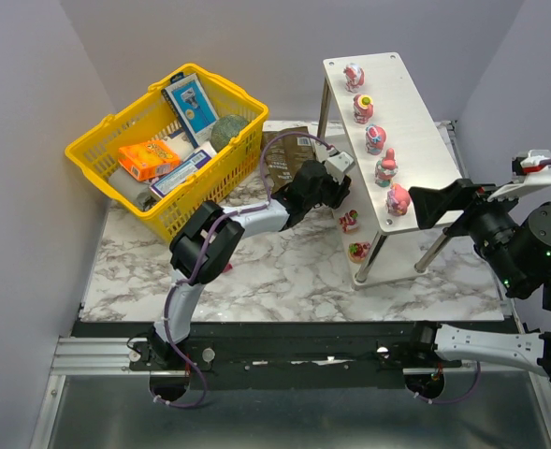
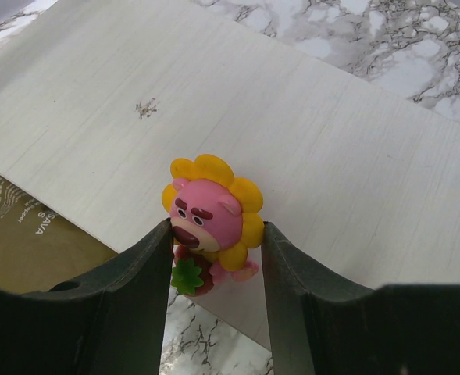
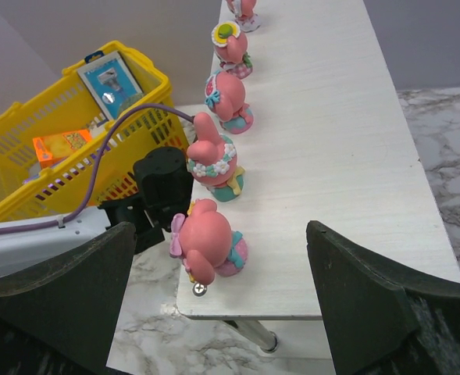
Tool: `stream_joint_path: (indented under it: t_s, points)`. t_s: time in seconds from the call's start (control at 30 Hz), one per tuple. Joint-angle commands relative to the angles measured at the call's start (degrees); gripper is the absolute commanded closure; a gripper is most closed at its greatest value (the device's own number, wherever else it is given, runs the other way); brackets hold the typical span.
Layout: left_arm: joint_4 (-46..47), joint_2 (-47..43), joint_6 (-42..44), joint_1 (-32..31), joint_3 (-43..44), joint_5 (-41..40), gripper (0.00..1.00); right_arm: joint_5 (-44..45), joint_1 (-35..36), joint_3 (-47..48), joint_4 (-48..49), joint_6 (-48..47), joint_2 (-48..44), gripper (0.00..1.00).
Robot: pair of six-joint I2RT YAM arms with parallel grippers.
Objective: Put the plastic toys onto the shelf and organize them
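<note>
A marble desk [image 1: 284,271] sits between grey walls, with a yellow basket [image 1: 195,201] of groceries at its far left and a brown packet [image 1: 284,154] beside it. The shelf [image 1: 415,122] stands at the right. Five toys [image 1: 375,138] stand in a row along the left edge of its top board, and two more toys [image 1: 348,222] stand on the lower board [image 2: 292,141]. The left arm [image 1: 256,217] reaches to that lower board. The left jaws are closed on a pink bear [image 2: 206,215] with yellow petals at the board's edge; whether it rests on the board cannot be told. The right arm [image 1: 518,243] is at the near end of the top board, the right jaws spread wide, gripping nothing.
</note>
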Motion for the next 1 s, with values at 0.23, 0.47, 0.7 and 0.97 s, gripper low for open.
stream_joint_path:
  t_s: [0.23, 0.47, 0.7, 0.97]
  points:
    - [3.1, 0.8, 2.7, 0.1, -1.3, 1.7, 0.61, 1.7, -0.2, 2.2, -2.6, 1.1, 0.9, 0.03]
    - [1.9, 1.1, 2.7, 0.1, -0.7, 2.7, 0.44, 1.9, -0.2, 3.0, -2.6, 1.0, 0.6, 0.03]
    - [1.4, 1.2, 2.7, -0.2, -0.3, 3.0, 0.37, 2.2, -0.2, 3.8, -3.2, 1.0, 0.5, 0.03]
    - [0.9, 1.0, 2.5, -0.4, 0.0, 2.2, 0.25, 2.2, -0.3, 3.7, -3.4, 1.0, 0.2, 0.03]
